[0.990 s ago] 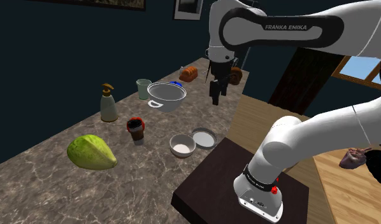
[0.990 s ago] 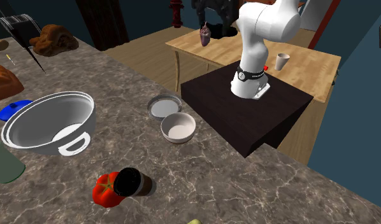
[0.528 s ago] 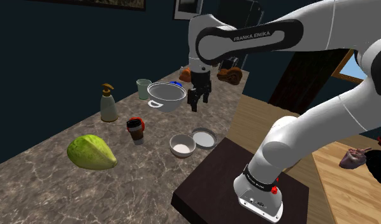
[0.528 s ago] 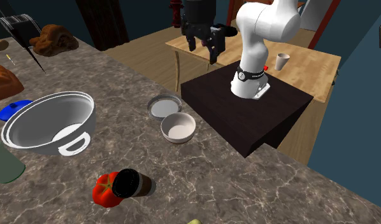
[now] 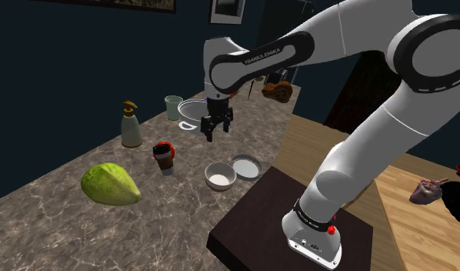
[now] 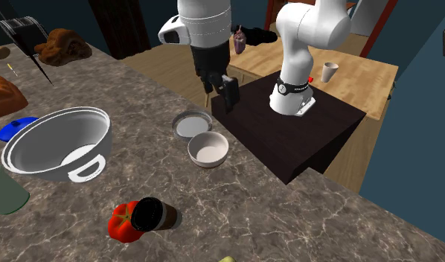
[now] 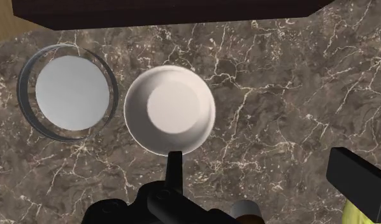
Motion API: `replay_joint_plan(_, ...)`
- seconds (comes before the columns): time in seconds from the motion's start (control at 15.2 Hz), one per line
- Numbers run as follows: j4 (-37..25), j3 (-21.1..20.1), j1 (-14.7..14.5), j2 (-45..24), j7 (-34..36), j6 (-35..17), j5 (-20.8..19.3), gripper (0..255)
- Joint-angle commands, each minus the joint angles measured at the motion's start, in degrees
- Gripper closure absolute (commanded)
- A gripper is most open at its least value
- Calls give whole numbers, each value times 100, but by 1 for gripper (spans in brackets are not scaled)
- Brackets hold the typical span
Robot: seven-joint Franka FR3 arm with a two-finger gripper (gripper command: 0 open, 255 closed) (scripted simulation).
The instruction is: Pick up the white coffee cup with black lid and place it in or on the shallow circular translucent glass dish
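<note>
Shoulder view: the arm is sweeping in from the far end of the counter. Over the last second the gripper has been travelling toward the white bowl and dropping. It is now hanging in the air beyond that bowl, fingers standing apart and carrying nothing. My reading is that the approach is under way and the grasp has not begun.
- The coffee cup is standing upright, well apart from the bowl toward this view's left. It has a black lid, and its body is reading brown rather than white.
- The glass dish is lying empty just beside the bowl, on the stand's side.
- Count: one cup, one dish, one bowl, one soap dispenser, one green fruit.

Second exterior view: the gripper is hovering high over the counter, on the side of the bowl away from the stand. The cup is sitting well apart from the bowl and touching a red fruit. One handled pot is also in view. I judge the hand is not needing to pass over the bowl to reach the cup.

Wrist view: the camera is looking straight down on the bowl. The dish is just beside it, with a sliver of marble showing between them.
</note>
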State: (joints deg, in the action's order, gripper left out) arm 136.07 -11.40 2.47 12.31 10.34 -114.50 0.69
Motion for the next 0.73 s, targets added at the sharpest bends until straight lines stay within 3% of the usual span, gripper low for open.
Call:
replay_joint_plan(0.0, -212, -58, 12, -459, 222, -307, -37, 0)
replay_joint_plan(0.66, -1703, -69, -63, -2636, 1184, -1261, -424, 0)
